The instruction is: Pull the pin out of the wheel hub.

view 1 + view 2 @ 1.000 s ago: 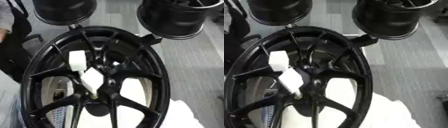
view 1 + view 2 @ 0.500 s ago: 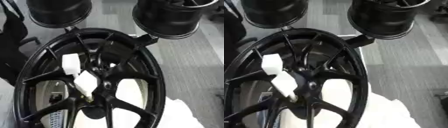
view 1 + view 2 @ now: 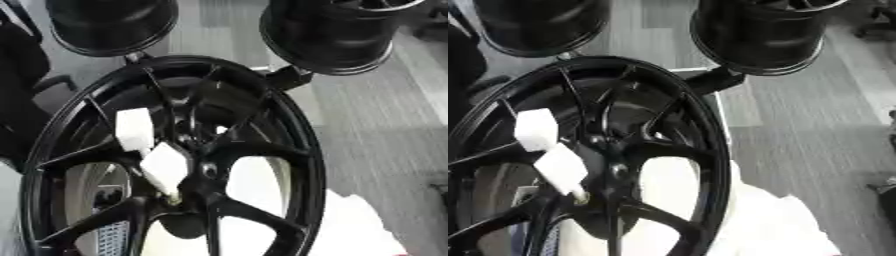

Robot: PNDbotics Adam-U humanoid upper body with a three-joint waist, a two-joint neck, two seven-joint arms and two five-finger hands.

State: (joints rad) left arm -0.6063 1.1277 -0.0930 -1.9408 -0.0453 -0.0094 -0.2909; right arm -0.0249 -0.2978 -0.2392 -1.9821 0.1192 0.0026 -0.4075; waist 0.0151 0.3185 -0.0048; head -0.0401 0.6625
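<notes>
black wheel hub (image 3: 262,150) lying before the camera, two white blocks on its spokes, no robot hand to be seen.

two more dark wheels stand behind it, one at upper left (image 3: 109,25), one at upper right (image 3: 332,32), the right one just beside the hub's rim. the upper white block (image 3: 134,129) and the lower white block (image 3: 164,167) sit left of the hub's centre, the lower one reaching down to a small pale metallic bit (image 3: 581,196), maybe the pin, too blurred to tell. white cloth (image 3: 359,230) lies at lower right. neither hand shows, so their state cannot be told. against the earlier frames the whole view has shifted; the blocks keep their place on the hub.
</notes>
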